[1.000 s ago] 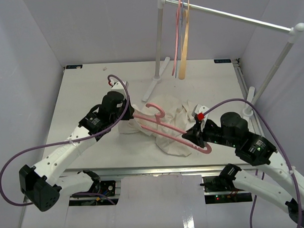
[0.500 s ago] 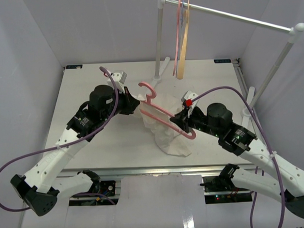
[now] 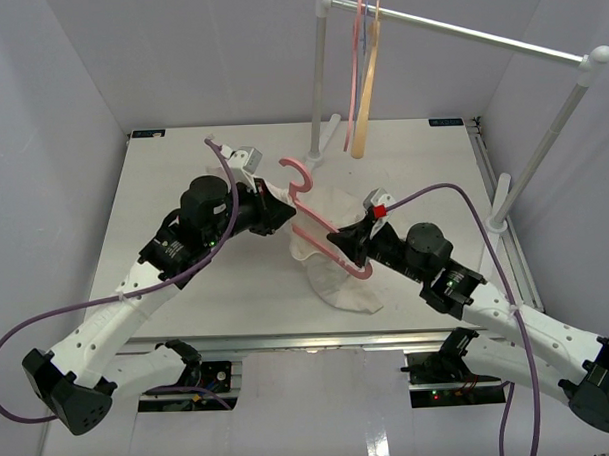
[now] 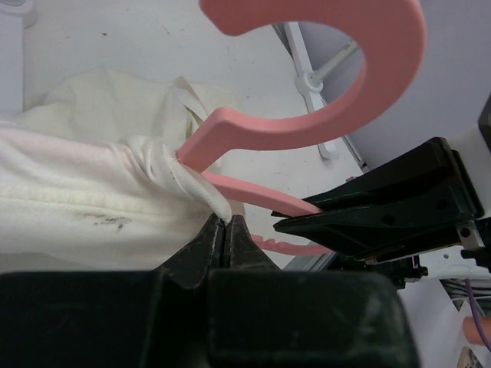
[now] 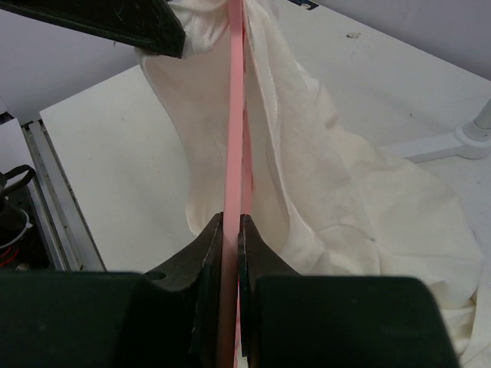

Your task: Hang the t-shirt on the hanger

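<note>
1. Pink hanger [image 5: 235,115] is clenched edge-on in the right pincer [image 5: 230,230]; its long axis runs straight ahead toward the left pincer [image 4: 224,234].
2. Left pincer grips the t-shirt [image 4: 92,199] collar just beside the hanger's neck; the cloth hangs below both pincers.

The left arm [image 3: 122,302], a white-and-black jointed limb, rises from its base at the lower left and reaches up and to the right. Its black two-finger left gripper [image 3: 280,211] points rightward with the jaws pressed together, pinching a fold of the cream cotton t-shirt [image 4: 84,199]. The right arm [image 3: 528,330], of the same white-and-black build, stretches from the lower right up and to the left, its black two-finger right gripper [image 3: 343,249] aimed toward the left one and standing near it, jaws clamped on a thin bar of the pink plastic hanger [image 5: 235,115].
</note>
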### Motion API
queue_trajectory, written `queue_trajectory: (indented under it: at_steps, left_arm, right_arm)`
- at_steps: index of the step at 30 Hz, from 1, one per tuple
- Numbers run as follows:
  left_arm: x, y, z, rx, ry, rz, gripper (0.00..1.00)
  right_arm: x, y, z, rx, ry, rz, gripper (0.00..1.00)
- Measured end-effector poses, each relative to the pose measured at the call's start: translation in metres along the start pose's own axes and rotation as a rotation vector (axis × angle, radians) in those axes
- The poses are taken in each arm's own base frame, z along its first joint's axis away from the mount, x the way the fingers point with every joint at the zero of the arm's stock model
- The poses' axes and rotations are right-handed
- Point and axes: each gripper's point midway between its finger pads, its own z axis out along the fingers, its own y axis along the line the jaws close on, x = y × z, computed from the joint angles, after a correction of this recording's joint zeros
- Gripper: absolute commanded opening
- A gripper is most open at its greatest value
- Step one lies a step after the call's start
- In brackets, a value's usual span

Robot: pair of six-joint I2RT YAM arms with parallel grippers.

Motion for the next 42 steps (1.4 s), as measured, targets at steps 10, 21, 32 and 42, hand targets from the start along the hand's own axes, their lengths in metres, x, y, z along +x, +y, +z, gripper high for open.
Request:
queue_trajectory:
  at_steps: [10, 21, 32, 42]
  left_arm:
    - [0.023, -0.02, -0.013, 0.141, 0.064, 0.075, 0.76]
    - [-0.02, -0.029, -0.055, 0.128, -0.038, 0.398, 0.66]
    - [-0.099, -0.072, -0.096, 0.205, -0.278, 0.899, 0.69]
    - [-0.033, -0.045, -0.047, 0.346, 0.064, 1.076, 0.72]
  right_arm:
    - [0.018, -0.006, -0.022, 0.032, -0.164, 0.026, 0.08]
    - [-0.01, 0.004, -0.055, -0.004, -0.32, 0.005, 0.08]
    - [0.012, 0.023, -0.071, -0.096, -0.196, 0.015, 0.08]
    - [0.016, 0.035, -0.083, -0.157, -0.168, 0.01, 0.08]
